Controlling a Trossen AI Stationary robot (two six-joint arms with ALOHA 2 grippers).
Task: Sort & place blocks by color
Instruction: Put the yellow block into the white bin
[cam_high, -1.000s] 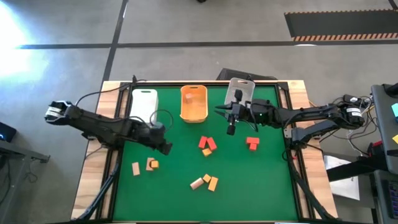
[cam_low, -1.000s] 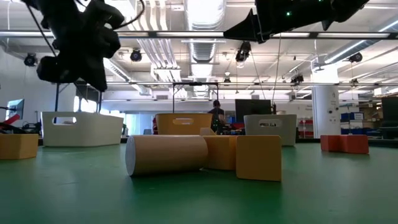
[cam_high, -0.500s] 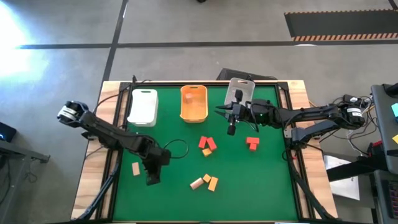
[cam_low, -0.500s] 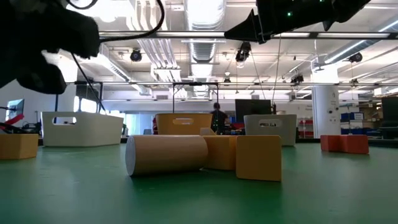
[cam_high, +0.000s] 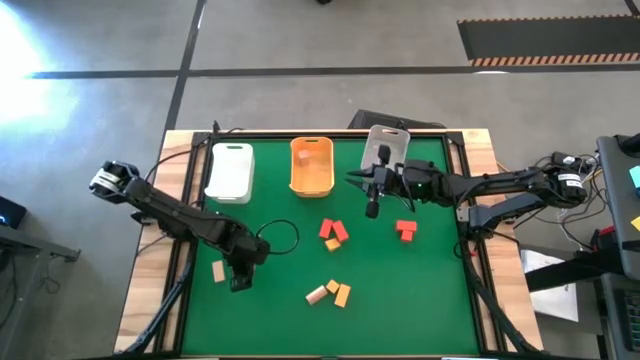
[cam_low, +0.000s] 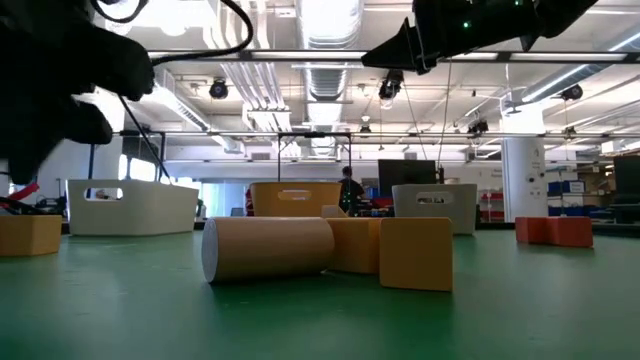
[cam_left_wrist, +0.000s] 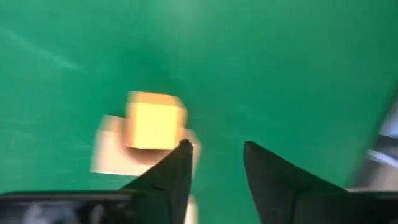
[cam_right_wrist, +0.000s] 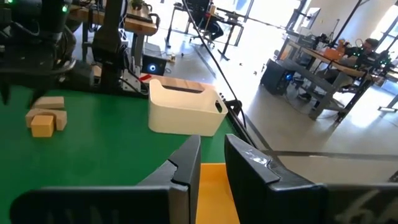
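Small wooden blocks lie on the green mat (cam_high: 420, 300). A tan block (cam_high: 218, 270) lies at the left. Red ones with an orange one (cam_high: 333, 233) lie in the middle, two red ones (cam_high: 405, 230) to their right, and tan and yellow ones (cam_high: 330, 292) lie nearer. My left gripper (cam_high: 240, 281) (cam_left_wrist: 216, 146) hovers open above a yellow block (cam_left_wrist: 152, 124) that lies against a tan block (cam_left_wrist: 109, 155). Both blocks show just beside one finger. My right gripper (cam_high: 371, 207) (cam_right_wrist: 212, 137) hangs above the mat by the bins. A narrow gap shows between its fingers, with nothing in it.
Along the far edge stand a white bin (cam_high: 229, 172), an orange bin (cam_high: 311, 165) with a pale block inside, and a grey bin (cam_high: 386, 145). In the low view a tan cylinder (cam_low: 268, 248) and yellow blocks (cam_low: 415, 252) lie nearest. A loose cable loops beside the left gripper.
My left gripper has swung from the middle of the mat, below the white bin, toward the near edge and a little left. It now stands over the yellow and tan pair. The blocks have stayed where they were.
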